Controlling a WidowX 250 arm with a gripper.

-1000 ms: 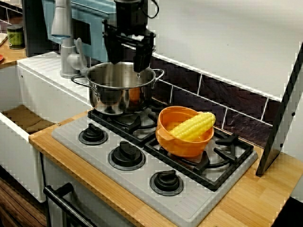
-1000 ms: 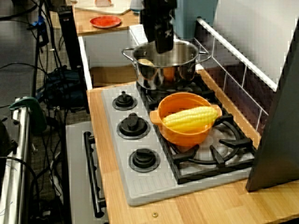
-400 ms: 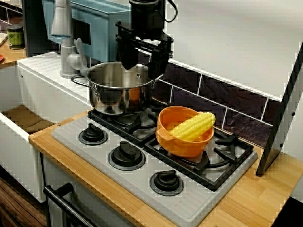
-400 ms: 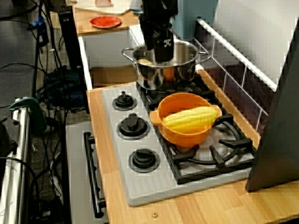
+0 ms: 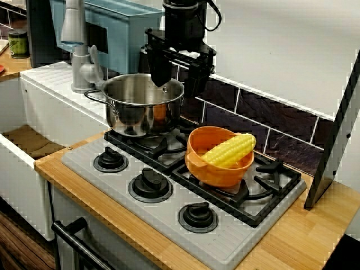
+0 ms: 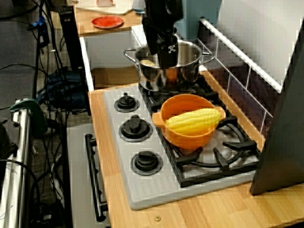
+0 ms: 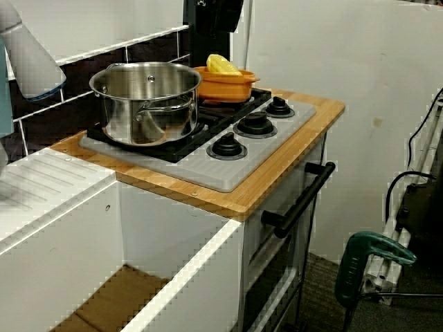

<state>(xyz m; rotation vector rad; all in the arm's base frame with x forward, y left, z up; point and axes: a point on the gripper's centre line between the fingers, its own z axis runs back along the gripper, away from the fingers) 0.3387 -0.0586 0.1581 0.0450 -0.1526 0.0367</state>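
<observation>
In the view facing the wall, your gripper (image 5: 176,90) hangs above the steel pot (image 5: 143,109), over the part of the rim nearest the tiles. Its two fingers (image 5: 159,70) stand apart with nothing between them, so the hand is spread and empty. The pot sits upright on the grate nearest the sink, mouth straight up. One handle points toward the sink and the other toward the tiled wall. Just beside it on the next grate is the orange bowl (image 5: 216,171). The corn cob (image 5: 229,150) lies across it, its long axis running from the front rim up toward the wall.

In the view from the stove's end, you see the gripper (image 6: 167,61) edge-on in front of the pot (image 6: 185,71), so the gap between its fingers is hidden. The cob (image 6: 192,121) lies nearly crosswise here, one end resting on the rim of the bowl (image 6: 190,137). The grey stove (image 6: 142,190) carries three knobs along its front.

In the view from the sink side, the gripper (image 7: 220,17) is cut off at the top edge, above and behind the pot (image 7: 145,104). One pot handle faces this camera. Only the top of the cob (image 7: 220,64) shows above the bowl (image 7: 225,86).
</observation>
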